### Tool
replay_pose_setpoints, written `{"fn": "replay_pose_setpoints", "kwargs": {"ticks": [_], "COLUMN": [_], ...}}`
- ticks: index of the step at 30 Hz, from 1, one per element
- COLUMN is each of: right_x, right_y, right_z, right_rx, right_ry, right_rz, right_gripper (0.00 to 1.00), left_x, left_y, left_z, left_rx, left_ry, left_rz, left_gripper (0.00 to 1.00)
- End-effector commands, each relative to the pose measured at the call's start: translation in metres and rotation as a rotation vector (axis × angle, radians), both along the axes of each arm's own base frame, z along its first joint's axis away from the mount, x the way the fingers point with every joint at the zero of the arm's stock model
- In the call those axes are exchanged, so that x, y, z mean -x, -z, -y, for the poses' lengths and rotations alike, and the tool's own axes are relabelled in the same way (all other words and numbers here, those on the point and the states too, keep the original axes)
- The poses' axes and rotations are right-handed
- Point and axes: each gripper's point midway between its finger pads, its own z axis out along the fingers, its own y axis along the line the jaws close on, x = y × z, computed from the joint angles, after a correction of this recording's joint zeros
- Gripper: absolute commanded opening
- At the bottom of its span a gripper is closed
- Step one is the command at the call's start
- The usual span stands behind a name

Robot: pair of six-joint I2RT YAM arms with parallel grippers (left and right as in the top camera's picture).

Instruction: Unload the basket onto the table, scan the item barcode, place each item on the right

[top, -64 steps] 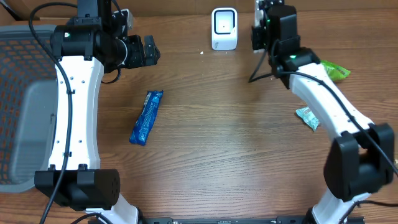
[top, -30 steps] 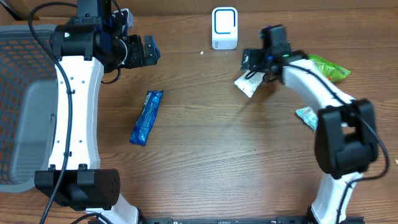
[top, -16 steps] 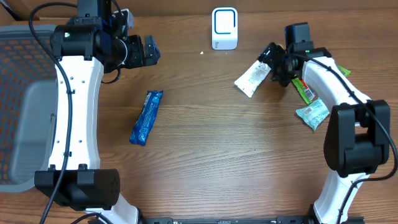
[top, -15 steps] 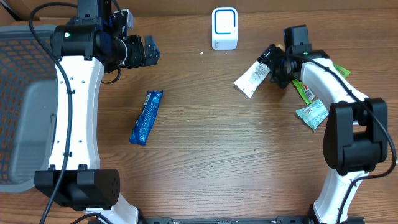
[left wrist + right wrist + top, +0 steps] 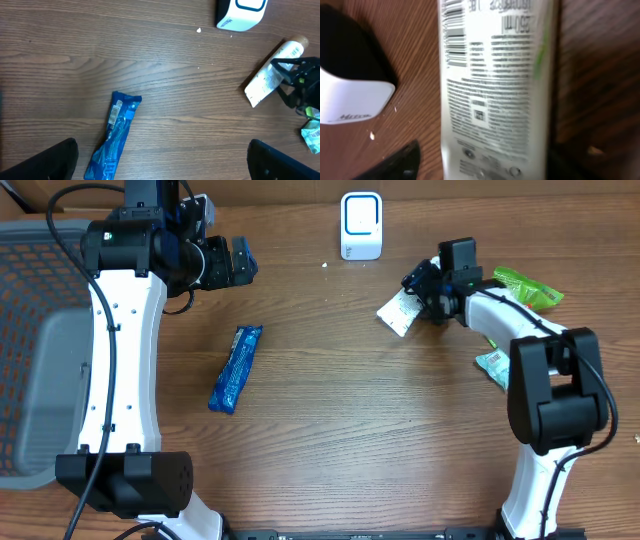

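The item, a white tube (image 5: 397, 312) printed with a barcode, lies on the table below and to the right of the white scanner (image 5: 361, 225). My right gripper (image 5: 424, 286) is low over the tube's upper right end. In the right wrist view the tube (image 5: 495, 90) runs between the jaws of my right gripper (image 5: 485, 162); the left finger (image 5: 395, 162) stands apart from it, so the gripper is open. My left gripper (image 5: 236, 262) hangs open and empty at the back left, above a blue packet (image 5: 235, 368).
A grey mesh basket (image 5: 30, 350) fills the left edge. A green packet (image 5: 527, 288) and a teal packet (image 5: 492, 366) lie on either side of the right forearm. In the left wrist view the scanner (image 5: 242, 12) sits top right, with the tube (image 5: 270, 77) below it.
My right gripper swung out to the right, then came back left and down onto the tube's end, its jaws narrowing. The tube stays on the table. The left arm has not moved.
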Motion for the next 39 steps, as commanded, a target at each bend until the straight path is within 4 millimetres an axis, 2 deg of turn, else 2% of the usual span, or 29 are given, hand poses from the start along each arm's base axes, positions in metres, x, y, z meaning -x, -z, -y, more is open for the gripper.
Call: {"fn": "replay_pose_setpoints", "kwargs": {"ticks": [1, 2, 3, 7, 11, 18, 21, 22, 23, 27, 29, 30, 33, 37, 39], "right_x": [0.015, 0.015, 0.017, 0.019, 0.020, 0.026, 0.030, 0.031, 0.029, 0.026, 0.032, 0.034, 0.049, 0.064, 0.067], "right_y": [0.047, 0.048, 0.049, 0.044, 0.023, -0.027, -0.057, -0.065, -0.086, -0.124, -0.162, -0.170, -0.210, -0.246, -0.255], "right_z": [0.001, 0.001, 0.000, -0.011, -0.023, -0.025, -0.050, -0.055, -0.065, -0.080, -0.097, -0.101, -0.118, -0.124, -0.124], "right_rx": [0.046, 0.047, 0.045, 0.028, 0.037, 0.246, 0.185, 0.163, 0.113, 0.034, -0.084, -0.116, -0.264, -0.346, -0.337], "right_ry": [0.010, 0.010, 0.008, -0.094, -0.263, -0.648, -0.847, -0.873, -0.899, -0.937, -0.993, -1.009, -1.096, -1.146, -1.149], "right_rz": [-0.091, -0.094, -0.101, -0.087, -0.024, 0.080, 0.179, 0.199, 0.239, 0.311, 0.375, 0.390, 0.485, 0.560, 0.581], "right_gripper": [0.37, 0.25, 0.20, 0.09, 0.07, 0.04, 0.04, 0.04, 0.04, 0.04, 0.04, 0.04, 0.04, 0.04, 0.04], "left_x": [-0.001, -0.001, -0.001, -0.001, -0.001, -0.001, -0.001, -0.001, -0.001, -0.001, -0.001, -0.001, -0.001, -0.001, -0.001], "left_y": [0.003, 0.003, 0.003, 0.003, 0.003, 0.003, 0.003, 0.003, 0.003, 0.003, 0.003, 0.003, 0.003, 0.003, 0.003], "left_z": [0.004, 0.004, 0.004, 0.004, 0.004, 0.004, 0.004, 0.004, 0.004, 0.004, 0.004, 0.004, 0.004, 0.004, 0.004], "left_rx": [0.013, 0.013, 0.013, 0.013, 0.013, 0.013, 0.013, 0.013, 0.013, 0.013, 0.013, 0.013, 0.013, 0.013, 0.013], "left_ry": [-0.002, -0.002, -0.002, -0.002, -0.002, -0.002, -0.002, -0.002, -0.002, -0.002, -0.002, -0.002, -0.002, -0.002, -0.002], "left_rz": [-0.010, -0.010, -0.010, -0.010, -0.010, -0.010, -0.010, -0.010, -0.010, -0.010, -0.010, -0.010, -0.010, -0.010, -0.010], "left_gripper": [1.00, 1.00, 1.00, 1.00, 1.00, 0.99, 1.00, 0.99, 1.00, 1.00, 1.00, 1.00, 0.99, 1.00, 1.00]}}
